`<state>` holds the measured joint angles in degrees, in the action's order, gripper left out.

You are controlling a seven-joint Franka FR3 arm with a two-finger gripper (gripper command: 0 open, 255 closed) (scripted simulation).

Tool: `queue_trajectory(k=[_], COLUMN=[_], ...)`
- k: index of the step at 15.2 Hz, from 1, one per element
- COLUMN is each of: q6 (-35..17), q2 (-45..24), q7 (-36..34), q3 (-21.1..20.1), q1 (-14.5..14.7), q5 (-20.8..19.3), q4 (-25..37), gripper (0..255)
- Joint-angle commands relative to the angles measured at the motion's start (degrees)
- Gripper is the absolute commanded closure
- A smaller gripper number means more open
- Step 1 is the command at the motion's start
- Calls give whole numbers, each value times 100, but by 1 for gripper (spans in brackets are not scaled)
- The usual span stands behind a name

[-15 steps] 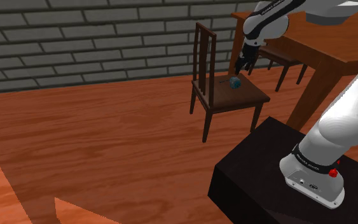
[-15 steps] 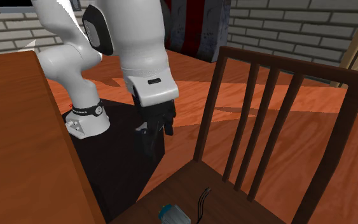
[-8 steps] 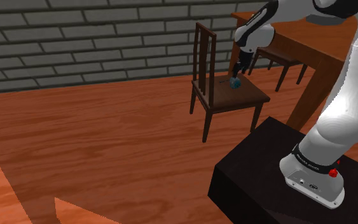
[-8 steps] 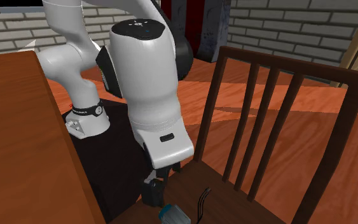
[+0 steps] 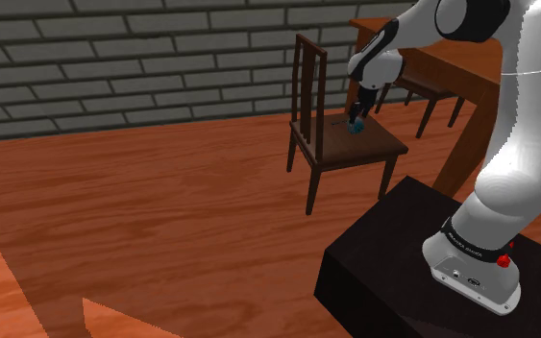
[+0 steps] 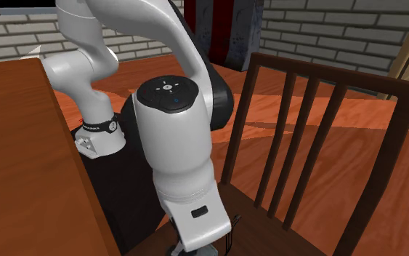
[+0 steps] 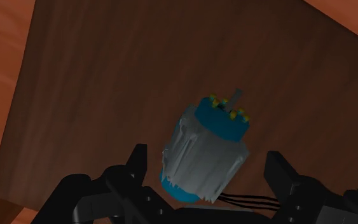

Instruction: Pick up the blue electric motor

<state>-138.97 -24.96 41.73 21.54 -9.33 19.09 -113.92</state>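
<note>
With your gripper [image 7: 207, 160] wide open and empty on both sides of the blue electric motor [image 7: 204, 145], you needed to close squarely across its grey casing [image 7: 190, 162].

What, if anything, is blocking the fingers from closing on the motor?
Nothing visible. In the wrist view the blue-and-grey motor lies on the chair seat between the open fingers, with a gap on each side. Its thin black wires trail toward one finger.

The chair seat [image 7: 107, 76] is matt wood; the motor [image 7: 204, 149] looks partly metal.
</note>
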Motion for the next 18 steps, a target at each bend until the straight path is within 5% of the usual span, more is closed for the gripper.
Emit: queue_trajectory(k=[1,5,6,18], q6=[-109,-248,-248,-86], q2=[-126,-272,-270,-102], q7=[59,128,121,48], q3=[-48,-110,-110,-38], q1=[-38,-82,-77,-30], q5=[79,171,170,64], q4=[9,8,7,10], gripper=[0,0,255,255])
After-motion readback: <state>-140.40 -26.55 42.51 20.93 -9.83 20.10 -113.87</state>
